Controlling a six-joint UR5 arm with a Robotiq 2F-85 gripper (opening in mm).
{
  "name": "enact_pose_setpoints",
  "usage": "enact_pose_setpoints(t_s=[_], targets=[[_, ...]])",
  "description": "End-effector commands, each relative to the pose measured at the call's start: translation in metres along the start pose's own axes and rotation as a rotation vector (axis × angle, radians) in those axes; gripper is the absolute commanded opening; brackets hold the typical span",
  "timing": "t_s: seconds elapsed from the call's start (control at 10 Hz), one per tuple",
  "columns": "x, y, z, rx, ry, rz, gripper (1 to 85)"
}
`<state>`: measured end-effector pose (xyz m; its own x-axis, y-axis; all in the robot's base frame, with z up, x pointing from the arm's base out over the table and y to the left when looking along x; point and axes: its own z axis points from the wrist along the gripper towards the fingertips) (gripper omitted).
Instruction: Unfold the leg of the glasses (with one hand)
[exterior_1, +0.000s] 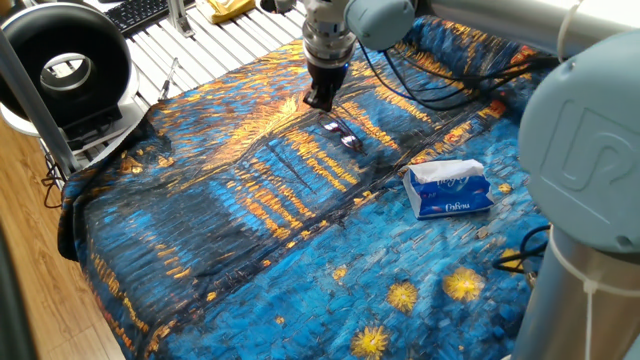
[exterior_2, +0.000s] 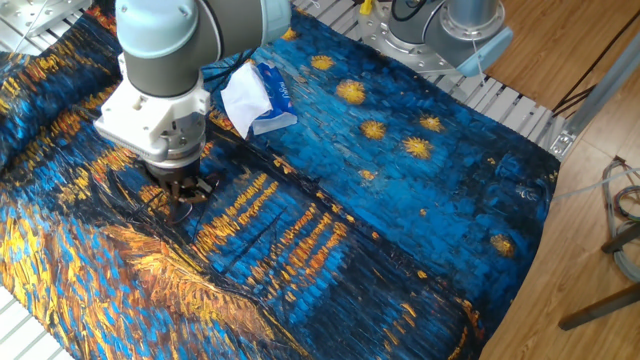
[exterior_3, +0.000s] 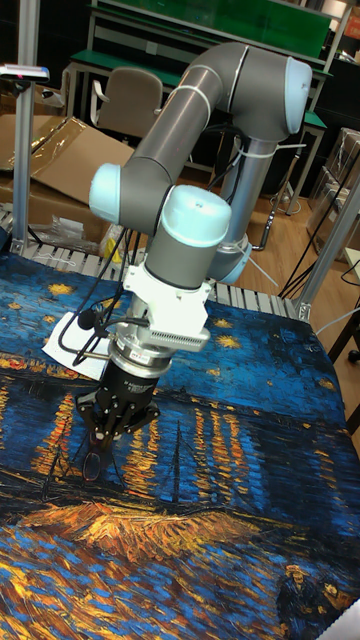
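Observation:
The glasses (exterior_1: 344, 136), small with a thin dark wire frame, lie on the painted cloth in the orange-streaked part. One slim leg runs from the frame up to my black gripper (exterior_1: 318, 103). The gripper points straight down and its fingers are pinched together on that leg's end. In the other fixed view the gripper (exterior_2: 181, 198) covers most of the glasses (exterior_2: 203, 185), so only a bit of frame shows beside the fingertips. In the tall fixed view an oval lens of the glasses (exterior_3: 90, 463) hangs just under the gripper (exterior_3: 101, 436).
A blue-white tissue pack (exterior_1: 449, 189) lies on the cloth to the right of the glasses. Black cables (exterior_1: 440, 90) trail over the cloth behind the arm. A round black-and-white device (exterior_1: 66, 66) stands past the cloth's left corner.

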<state>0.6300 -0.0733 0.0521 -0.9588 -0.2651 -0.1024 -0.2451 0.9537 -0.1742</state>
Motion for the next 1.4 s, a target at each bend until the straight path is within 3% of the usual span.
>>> enact_pose_setpoints(t_s=[0.0, 0.2, 0.3, 0.6, 1.3], targets=[[0.001, -0.005, -0.010, 0.021, -0.017, 0.011, 3.0], [0.003, -0.001, -0.011, 0.004, -0.011, 0.013, 3.0], [0.006, 0.008, -0.010, -0.032, 0.001, 0.001, 10.3], [0.018, 0.008, -0.003, -0.055, 0.050, -0.078, 32.0], [0.008, 0.001, 0.016, -0.067, 0.024, -0.108, 32.7]])
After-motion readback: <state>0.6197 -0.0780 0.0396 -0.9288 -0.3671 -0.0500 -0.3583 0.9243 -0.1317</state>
